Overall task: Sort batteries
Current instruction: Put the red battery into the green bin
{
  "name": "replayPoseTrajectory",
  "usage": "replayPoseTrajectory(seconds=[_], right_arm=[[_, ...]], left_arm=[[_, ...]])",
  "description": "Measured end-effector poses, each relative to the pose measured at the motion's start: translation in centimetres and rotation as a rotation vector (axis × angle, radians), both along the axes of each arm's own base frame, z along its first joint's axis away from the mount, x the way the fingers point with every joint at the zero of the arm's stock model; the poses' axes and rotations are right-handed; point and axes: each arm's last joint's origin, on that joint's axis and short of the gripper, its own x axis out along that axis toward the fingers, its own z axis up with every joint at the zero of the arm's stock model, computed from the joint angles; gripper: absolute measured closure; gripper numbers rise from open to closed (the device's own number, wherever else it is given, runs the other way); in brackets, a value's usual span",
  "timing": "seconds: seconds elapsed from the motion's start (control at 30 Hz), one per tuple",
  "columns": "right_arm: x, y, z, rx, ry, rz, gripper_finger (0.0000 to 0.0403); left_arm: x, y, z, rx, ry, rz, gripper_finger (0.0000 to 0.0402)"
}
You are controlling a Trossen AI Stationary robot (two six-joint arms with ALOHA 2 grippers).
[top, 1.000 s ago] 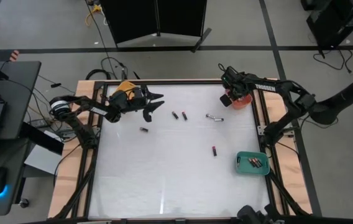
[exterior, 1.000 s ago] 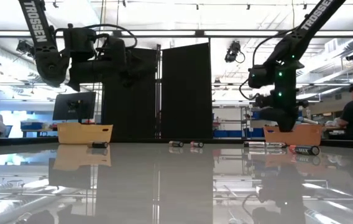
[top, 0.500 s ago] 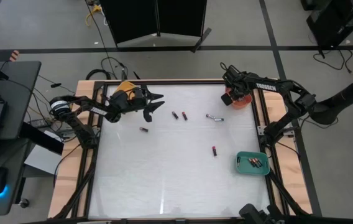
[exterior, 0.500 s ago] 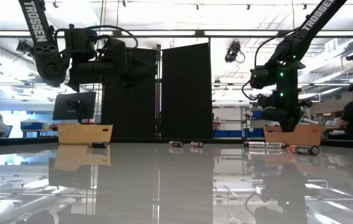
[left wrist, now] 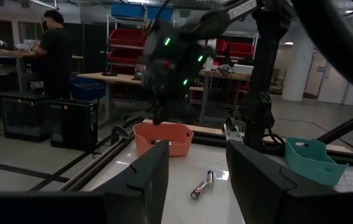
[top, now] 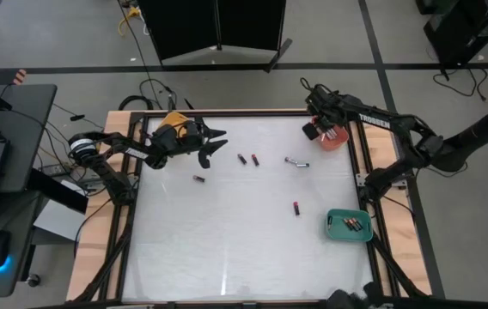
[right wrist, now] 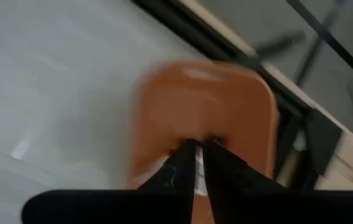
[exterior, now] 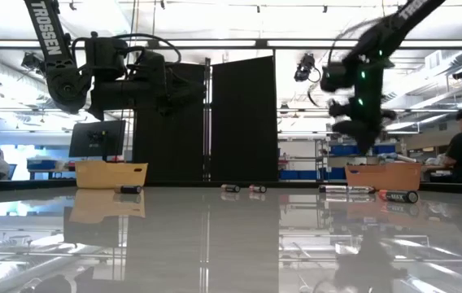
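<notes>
The right gripper (right wrist: 194, 163) is held over the red-orange tray (right wrist: 204, 118) at the table's far right corner, fingers nearly pressed together, apparently for dropping a battery; whether one is pinched cannot be told.

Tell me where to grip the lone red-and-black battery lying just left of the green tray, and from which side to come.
Grip the small red-and-black cylindrical battery across its middle, coming straight down from above. It lies flat on the white table, pointing roughly toward the far edge, with open space around it, so the fingers should probably close on its long left and right sides.
</notes>
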Motion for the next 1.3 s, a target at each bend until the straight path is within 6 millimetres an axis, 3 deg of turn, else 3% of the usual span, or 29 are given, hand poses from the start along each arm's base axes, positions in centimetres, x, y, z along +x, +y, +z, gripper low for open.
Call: replayPoseTrajectory(seconds=[0.1,0.27,0.5,0.67,0.93,1.3], right_arm=[[2.1,1.4,1.0,0.027,-0.192,0.103,0.0383],[6.2,4.5,0.5,0.075,-0.428,0.248,0.0392],[11.3,9.0,-1.5,0.121,-0.602,0.248,0.0324],[13.8,11.4,-2.7,0.082,-0.657,0.244,0.0274],[15.8,12.0,-6.0,0.037,-0.664,0.171,0.0226],[16.9,11.4,-10.1,-0.04,-0.609,0.14,0.0226]], left_arm=[[0.0,0.0,-0.1,-0.006,0.01,0.003,0.0234],[0.0,0.0,-0.2,-0.01,0.017,0.01,0.0234],[0.0,0.1,-0.4,-0.013,0.035,0.012,0.0234],[0.1,0.1,-0.4,-0.006,0.044,0.013,0.0234],[0.1,0.1,-0.4,0.005,0.046,0.015,0.0234],[0.1,0.1,-0.4,0.004,0.045,0.015,0.0234]])
